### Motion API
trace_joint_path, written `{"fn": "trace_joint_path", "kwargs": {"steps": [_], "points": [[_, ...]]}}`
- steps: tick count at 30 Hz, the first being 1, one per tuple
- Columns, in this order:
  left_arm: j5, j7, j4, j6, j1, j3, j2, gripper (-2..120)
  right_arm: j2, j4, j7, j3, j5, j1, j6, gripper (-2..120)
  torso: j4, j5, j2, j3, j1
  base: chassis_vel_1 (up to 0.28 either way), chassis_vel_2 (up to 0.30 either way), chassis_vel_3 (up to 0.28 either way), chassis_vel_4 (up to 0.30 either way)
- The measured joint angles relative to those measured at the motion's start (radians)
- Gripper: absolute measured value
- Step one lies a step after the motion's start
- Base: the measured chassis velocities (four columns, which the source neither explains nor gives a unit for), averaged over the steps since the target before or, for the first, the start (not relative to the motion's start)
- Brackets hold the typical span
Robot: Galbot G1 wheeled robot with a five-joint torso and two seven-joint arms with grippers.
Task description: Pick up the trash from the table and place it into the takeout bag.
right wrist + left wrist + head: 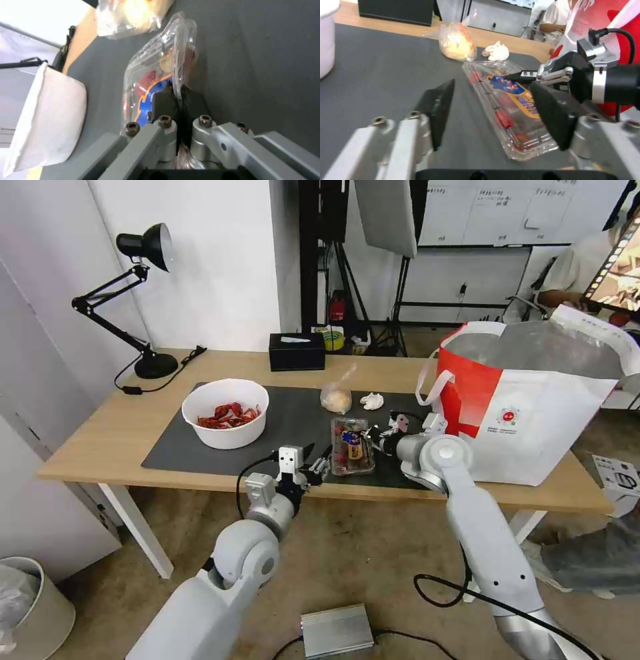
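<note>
The tray (353, 447) lies on the mat (200, 447) near the table's (100, 440) front edge, with the right gripper (375, 437) pinched tight on its rim from three o'clock. The left gripper (319, 465) waits at the tray's nine o'clock side, its fingers (438, 110) spread wide apart and touching nothing. At twelve o'clock from the tray sit the knotted bag (336, 397) and the tissue (372, 400); the bowl (225, 413) of shells rests at about ten o'clock. The takeout bag (533, 407) stands open, upright, at the tray's three o'clock, just beyond the right arm.
</note>
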Motion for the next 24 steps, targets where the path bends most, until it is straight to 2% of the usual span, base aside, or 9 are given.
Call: {"fn": "trace_joint_path", "kwargs": {"steps": [1,3,4,5,8,24], "points": [[0.003,-0.001,-0.007,0.0,0.005,-0.002,0.001,77,-0.001,0.007,-0.003,0.002,-0.002,-0.003,0.003,0,0.0,0.0,0.0,0.0,0.0,0.0,0.0,0.0,0.0],[0.005,-0.001,-0.011,0.0,0.008,-0.004,0.002,79,-0.002,0.011,-0.005,0.002,-0.003,-0.004,0.004,0,0.0,0.0,0.0,0.0,0.0,0.0,0.0,0.0,0.0],[0.008,-0.002,-0.02,0.0,0.015,-0.01,0.005,85,-0.005,0.023,-0.01,0.004,-0.006,-0.007,0.006,0,-0.0001,0.0,0.0,0.0,0.0,0.0,0.0,0.0,0.0],[0.008,-0.002,-0.02,0.0,0.015,-0.01,0.005,85,-0.005,0.023,-0.01,0.004,-0.006,-0.007,0.006,0,-0.0001,0.0,0.0,0.0,0.0,0.0,0.0,0.0,0.0],[0.01,-0.003,-0.037,-0.002,0.033,-0.024,0.015,98,-0.012,0.046,-0.02,0.01,-0.015,-0.01,0.01,0,0.0,0.0,0.0,0.0,0.0,0.0,0.0,0.0,0.0],[0.031,-0.003,-0.084,-0.024,0.113,-0.069,0.041,100,-0.06,0.179,-0.027,0.042,-0.022,-0.037,0.021,0,0.0,0.0,0.0,0.0,0.0,0.0,0.0,0.0,0.0]]}}
